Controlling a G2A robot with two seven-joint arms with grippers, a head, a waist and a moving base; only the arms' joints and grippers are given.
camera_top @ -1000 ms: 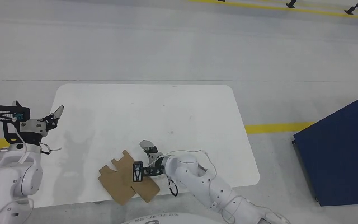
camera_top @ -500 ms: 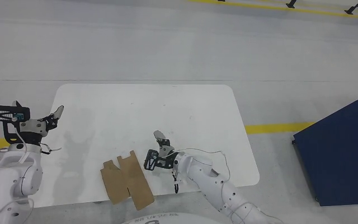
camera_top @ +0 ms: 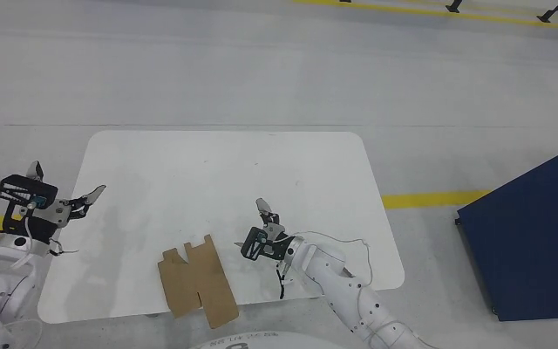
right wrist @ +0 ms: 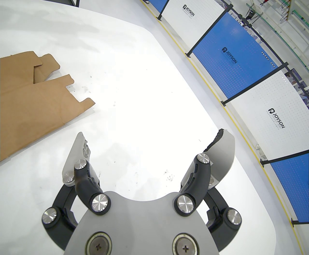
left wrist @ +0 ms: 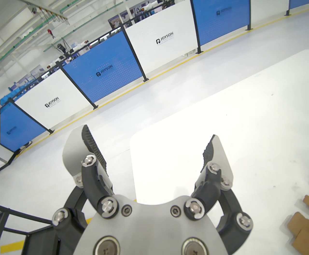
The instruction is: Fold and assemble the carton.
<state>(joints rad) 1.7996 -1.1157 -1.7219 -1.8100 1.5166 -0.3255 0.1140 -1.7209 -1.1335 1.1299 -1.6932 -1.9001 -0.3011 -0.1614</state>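
Flat carton [camera_top: 198,283] near right tool [camera_top: 254,227]

This was an industrial hall, a factory floor or robot test area rather than any home or office. A wide, pale, glossy floor [camera_top: 261,61] spread on every side of the single white table [camera_top: 288,174], with yellow lane lines [camera_top: 432,200] painted across it at the right of the top view and along its upper edge. Blue and white perforated partition panels [left wrist: 106,72] on black posts fenced the space (each bore a printed logo), a dark blue panel [camera_top: 523,244] stood at the right edge of the top view, and cable trays [left wrist: 45,9] ran under a high ceiling.
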